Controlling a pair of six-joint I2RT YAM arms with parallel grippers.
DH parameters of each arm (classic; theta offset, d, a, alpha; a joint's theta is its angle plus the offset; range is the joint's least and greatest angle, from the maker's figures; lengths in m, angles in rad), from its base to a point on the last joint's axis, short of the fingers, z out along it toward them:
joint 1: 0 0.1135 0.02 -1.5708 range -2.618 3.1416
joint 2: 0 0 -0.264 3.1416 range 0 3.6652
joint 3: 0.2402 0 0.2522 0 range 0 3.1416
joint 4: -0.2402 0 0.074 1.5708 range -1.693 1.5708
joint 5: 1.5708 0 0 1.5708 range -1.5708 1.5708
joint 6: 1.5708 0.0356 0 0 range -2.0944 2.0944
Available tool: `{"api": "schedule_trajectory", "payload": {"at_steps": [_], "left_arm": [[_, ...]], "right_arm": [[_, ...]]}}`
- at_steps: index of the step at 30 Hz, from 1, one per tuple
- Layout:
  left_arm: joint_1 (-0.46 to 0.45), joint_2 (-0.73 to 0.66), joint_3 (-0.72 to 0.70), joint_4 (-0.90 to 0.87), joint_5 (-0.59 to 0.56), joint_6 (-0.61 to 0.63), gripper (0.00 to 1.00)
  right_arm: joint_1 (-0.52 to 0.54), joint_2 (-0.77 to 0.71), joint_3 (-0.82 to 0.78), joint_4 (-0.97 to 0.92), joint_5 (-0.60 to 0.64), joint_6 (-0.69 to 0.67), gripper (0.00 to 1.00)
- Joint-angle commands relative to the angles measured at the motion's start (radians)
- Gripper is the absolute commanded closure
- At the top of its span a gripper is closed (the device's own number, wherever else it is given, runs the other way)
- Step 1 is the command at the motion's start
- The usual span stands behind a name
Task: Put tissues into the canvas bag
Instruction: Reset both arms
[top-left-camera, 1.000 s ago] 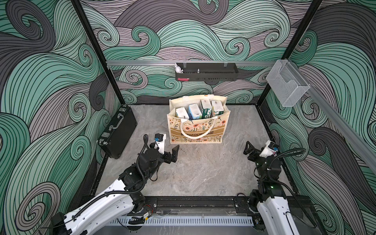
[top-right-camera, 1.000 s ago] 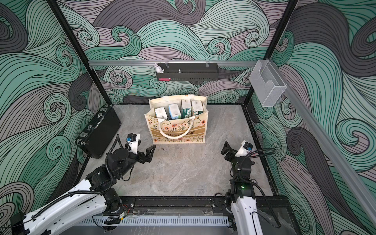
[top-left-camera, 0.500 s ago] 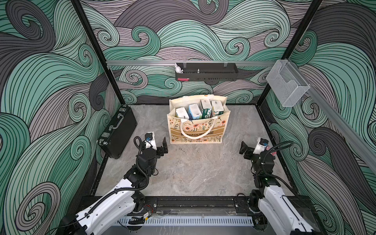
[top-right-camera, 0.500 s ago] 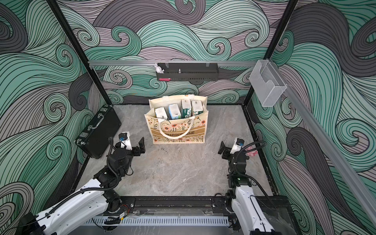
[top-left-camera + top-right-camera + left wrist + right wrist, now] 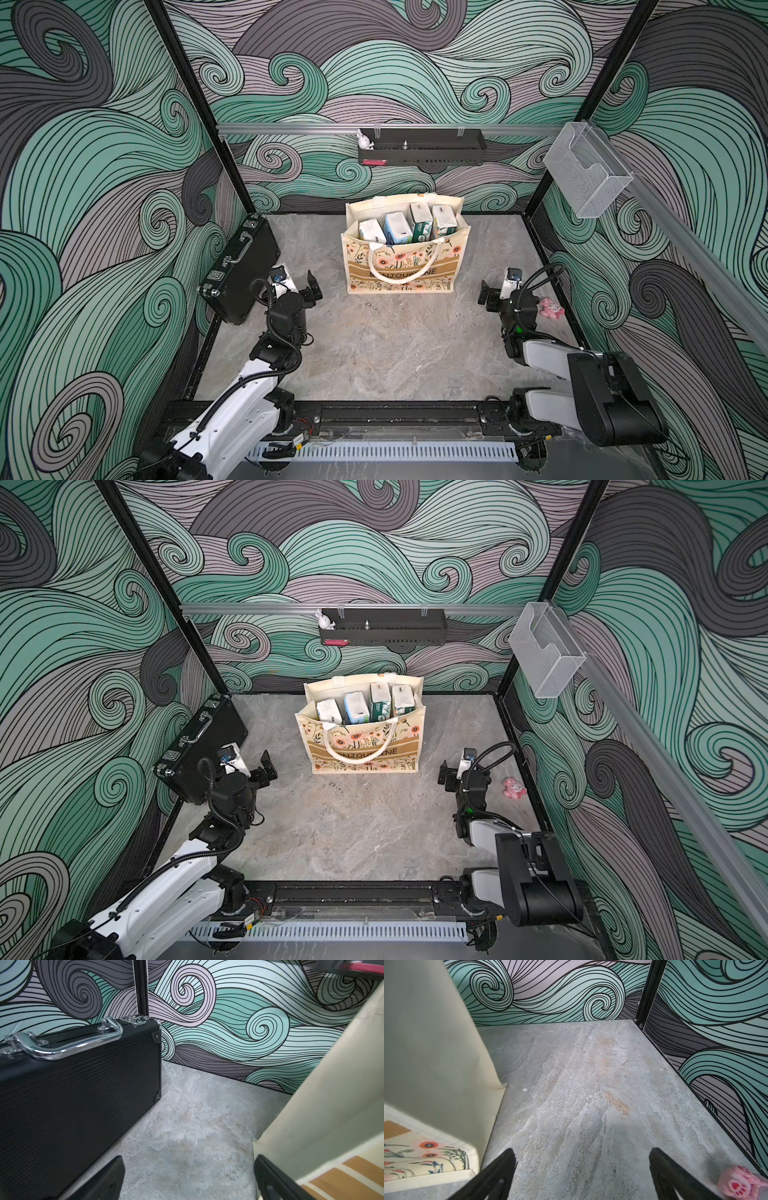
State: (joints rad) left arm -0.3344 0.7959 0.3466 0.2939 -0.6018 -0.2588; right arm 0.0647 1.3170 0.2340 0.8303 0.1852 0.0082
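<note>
Top views, both: shows the canvas bag [image 5: 405,266] upright toward the back of the table [image 5: 386,345], with four of the tissues [image 5: 409,226] standing in a row inside its open mouth. Finds no loose pack on the grey surface. Places the left gripper [image 5: 299,286] between the black briefcase [image 5: 239,270] and the bag, and the right gripper [image 5: 494,293] between the bag and a pink toy [image 5: 550,308], both spread wide and empty. Suggests a job finished or close to it.

Left wrist: frames open jaws high over bare table, with the briefcase wall [image 5: 83,1105] close on one side and the cream bag corner [image 5: 311,1126] just beside the finger on the other. Points to the likeliest mishap: a sideways swing nudging the bag, tipping it and spilling the packs, or knocking the upright briefcase flat.

Right wrist: catches wide, empty jaws over bare stone, the bag side [image 5: 436,1053] at one edge and the pink toy [image 5: 737,1182] just beside the opposite finger. Warns of a wrong pick, with the toy taken for a pack and dropped into the bag. Flags too the white rope handle [image 5: 417,273] draped down the bag front, an easy snag for a finger on any return reach.
</note>
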Motion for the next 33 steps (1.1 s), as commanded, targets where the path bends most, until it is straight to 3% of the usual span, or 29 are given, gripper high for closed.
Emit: {"api": "schedule_trajectory", "payload": {"at_steps": [1, 6, 7, 9, 11, 20, 23, 27, 29, 31, 33], "left_arm": [[0.025, 0.015, 0.033, 0.045, 0.012, 0.040, 0.01], [0.083, 0.066, 0.014, 0.092, 0.020, 0.095, 0.01], [0.099, 0.086, 0.010, 0.106, 0.023, 0.107, 0.01], [0.142, 0.145, -0.002, 0.138, 0.035, 0.126, 0.01], [0.172, 0.205, -0.007, 0.171, 0.050, 0.151, 0.01], [0.270, 0.432, -0.024, 0.348, 0.217, 0.242, 0.01], [0.354, 0.512, -0.017, 0.452, 0.409, 0.202, 0.01], [0.359, 0.720, 0.064, 0.492, 0.568, 0.288, 0.01], [0.364, 0.737, 0.069, 0.490, 0.585, 0.302, 0.01], [0.370, 0.729, 0.135, 0.347, 0.512, 0.234, 0.01], [0.382, 0.735, 0.134, 0.358, 0.523, 0.230, 0.01]], "right_arm": [[0.006, 0.066, 0.015, 0.168, 0.018, -0.034, 0.00], [0.006, 0.272, -0.009, 0.445, 0.042, -0.035, 0.00], [0.006, 0.262, -0.004, 0.419, 0.043, -0.032, 0.00], [0.006, 0.196, 0.066, 0.190, 0.052, -0.017, 0.00], [0.005, 0.239, 0.163, 0.072, 0.041, -0.021, 0.00], [-0.011, 0.221, 0.152, 0.058, -0.005, -0.020, 0.00], [-0.013, 0.224, 0.157, 0.050, -0.007, -0.019, 0.00], [-0.013, 0.221, 0.157, 0.044, -0.009, -0.019, 0.00], [-0.012, 0.220, 0.157, 0.042, -0.010, -0.019, 0.00], [-0.013, 0.220, 0.157, 0.043, -0.010, -0.019, 0.00], [-0.013, 0.221, 0.158, 0.043, -0.010, -0.019, 0.00]]}}
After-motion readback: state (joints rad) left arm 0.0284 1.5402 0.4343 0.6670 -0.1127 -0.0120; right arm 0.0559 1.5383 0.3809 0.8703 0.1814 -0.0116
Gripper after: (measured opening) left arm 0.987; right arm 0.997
